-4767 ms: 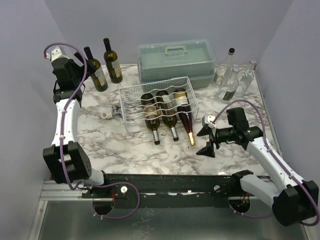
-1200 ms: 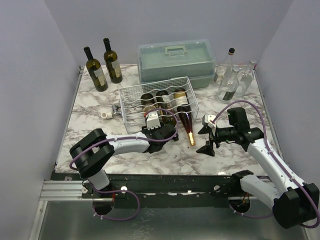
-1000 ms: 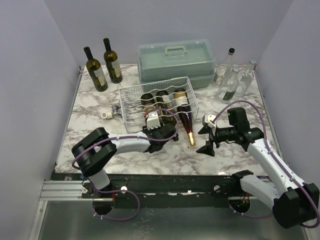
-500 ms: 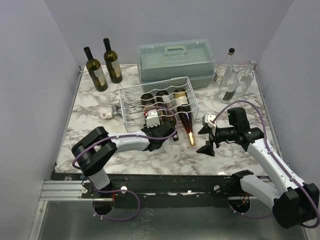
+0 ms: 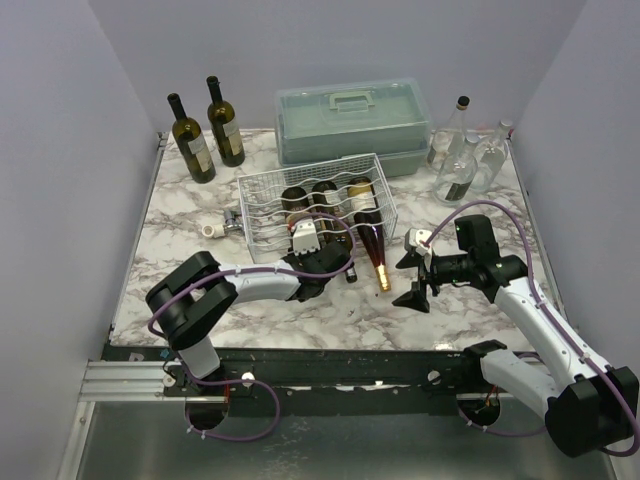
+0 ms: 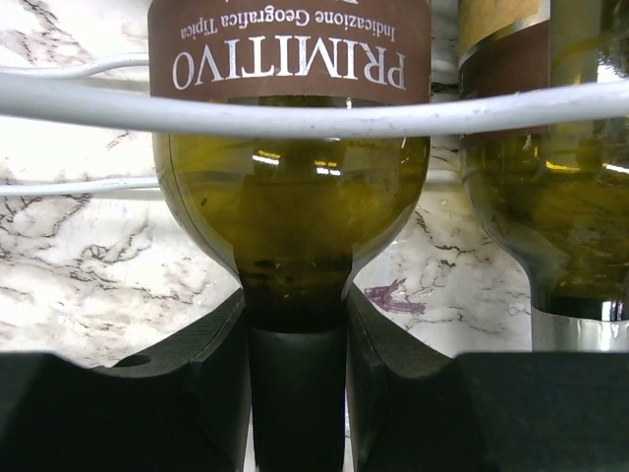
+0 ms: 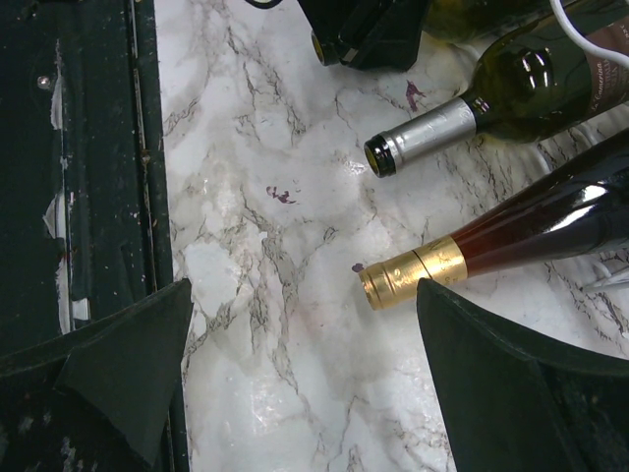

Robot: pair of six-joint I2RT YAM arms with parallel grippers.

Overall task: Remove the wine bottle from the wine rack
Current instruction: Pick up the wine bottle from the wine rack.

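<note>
Checking the left wrist, I see left end effector [image 6: 297, 339] clamped on the wine bottle [image 6: 291, 206] neck, hidden overhead; right end effector [image 7: 305, 315] gapes empty.

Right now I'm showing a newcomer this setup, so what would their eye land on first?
Most likely the left fingers clamped around the neck of the Primitivo bottle, the leftmost of three lying in the white rack. Next, the right fingers, spread wide above the table, close to the mouth of the gold-capped bottle.
</note>
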